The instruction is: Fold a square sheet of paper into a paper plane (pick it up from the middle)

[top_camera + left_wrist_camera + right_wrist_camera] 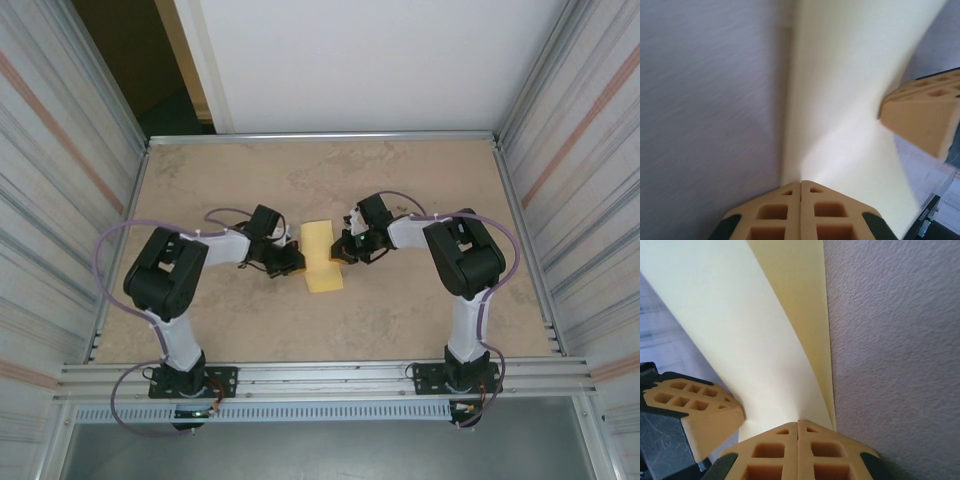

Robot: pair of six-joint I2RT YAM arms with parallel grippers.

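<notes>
Sheet of paper: the pale-yellow sheet of paper is found between the two grippers and touching both, near the middle of the table. It is bowed upward, and a second layer shows under its edge just beside the right-hand fingertips.
Left gripper: the left gripper is seen clenched, with its two pads pressed flat together. The sheet's edge runs straight into the seam between them, so a pinch on that edge is judged.
Right gripper: the right gripper is clenched in the same way. The opposite edge of the sheet meets its tips, so a pinch there is judged too.
Neighbour: from the left wrist, a finger of the right gripper is seen ahead and to the right, against the sheet's far side.
Why held so: the sheet is taken on two opposite sides at about mid-length. This is presumably so that it can be raised and bent over its centre line without skewing.
Step in hand: an early fold is judged to be under way, as no dart shape can be made out.
Risk: thin paper pinched this narrowly could slip out or take a stray crease.
</notes>
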